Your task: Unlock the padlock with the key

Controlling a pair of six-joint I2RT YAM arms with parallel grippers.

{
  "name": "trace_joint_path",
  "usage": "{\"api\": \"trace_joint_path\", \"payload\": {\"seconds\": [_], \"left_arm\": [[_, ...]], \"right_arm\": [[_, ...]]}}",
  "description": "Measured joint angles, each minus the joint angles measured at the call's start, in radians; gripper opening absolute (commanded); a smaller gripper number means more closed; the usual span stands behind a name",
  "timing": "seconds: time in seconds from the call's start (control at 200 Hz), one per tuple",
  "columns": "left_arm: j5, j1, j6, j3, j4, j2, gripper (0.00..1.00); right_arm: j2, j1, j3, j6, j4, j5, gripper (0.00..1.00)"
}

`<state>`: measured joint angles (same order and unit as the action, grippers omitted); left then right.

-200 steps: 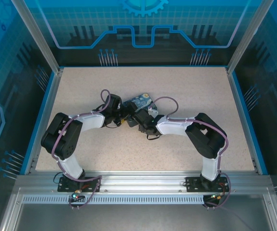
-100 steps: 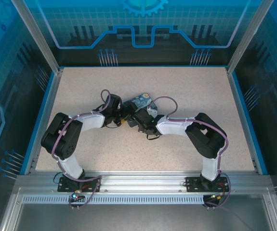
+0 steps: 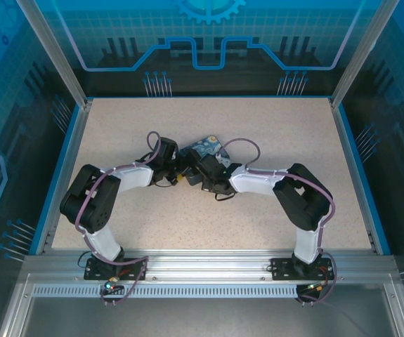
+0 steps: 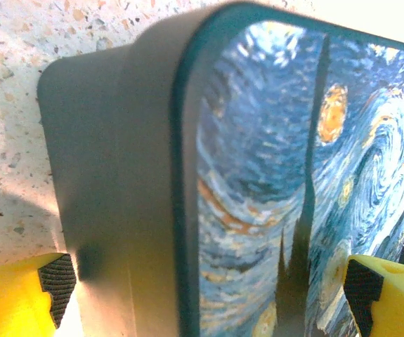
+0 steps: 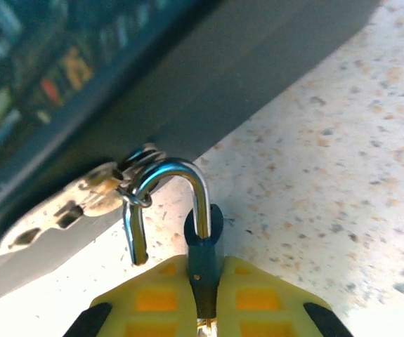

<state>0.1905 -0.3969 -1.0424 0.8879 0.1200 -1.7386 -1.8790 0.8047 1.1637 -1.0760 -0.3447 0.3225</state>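
Observation:
In the right wrist view my right gripper (image 5: 203, 274) is shut on the padlock (image 5: 203, 246), a small dark-blue body seen edge-on. Its silver shackle (image 5: 180, 170) arches up from the body. One leg ends free beside the body. The shackle is hooked through a small ring on a pale metal pull tab (image 5: 61, 207) at the painted box's dark edge (image 5: 209, 77). The key is hidden. My left gripper (image 4: 209, 284) stands wide, its pads (image 4: 55, 281) against both sides of the painted box (image 4: 258, 175). From above, both grippers meet at the box (image 3: 206, 147).
The speckled table (image 3: 286, 133) stretches out around the box, bounded by a blue rim and transparent walls. Both forearms (image 3: 258, 181) lie low across the middle of the table, meeting near its centre.
The right gripper has shut on the padlock and its wrist has shifted slightly. The box by the grippers looks much the same as before. The left arm has stayed put.

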Motion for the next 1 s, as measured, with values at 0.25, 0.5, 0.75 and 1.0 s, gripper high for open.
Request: {"api": "trace_joint_path", "payload": {"seconds": [0.25,0.5,0.75,1.0], "left_arm": [[-0.037,-0.043,-0.045,0.009,-0.011,0.000,0.99],[-0.036,-0.055,-0.089,-0.010,0.021,-0.001,0.99],[-0.040,-0.058,-0.113,-0.014,0.035,-0.001,0.99],[-0.043,-0.058,-0.112,-0.014,0.035,-0.002,0.99]], "right_arm": [[-0.122,-0.013,0.259,-0.147,-0.263,0.037,0.00],[-0.187,-0.027,0.328,-0.300,-0.332,0.078,0.00],[-0.178,-0.106,0.282,-0.226,-0.164,0.029,0.00],[-0.126,-0.176,0.182,-0.084,0.000,-0.082,0.00]]}}
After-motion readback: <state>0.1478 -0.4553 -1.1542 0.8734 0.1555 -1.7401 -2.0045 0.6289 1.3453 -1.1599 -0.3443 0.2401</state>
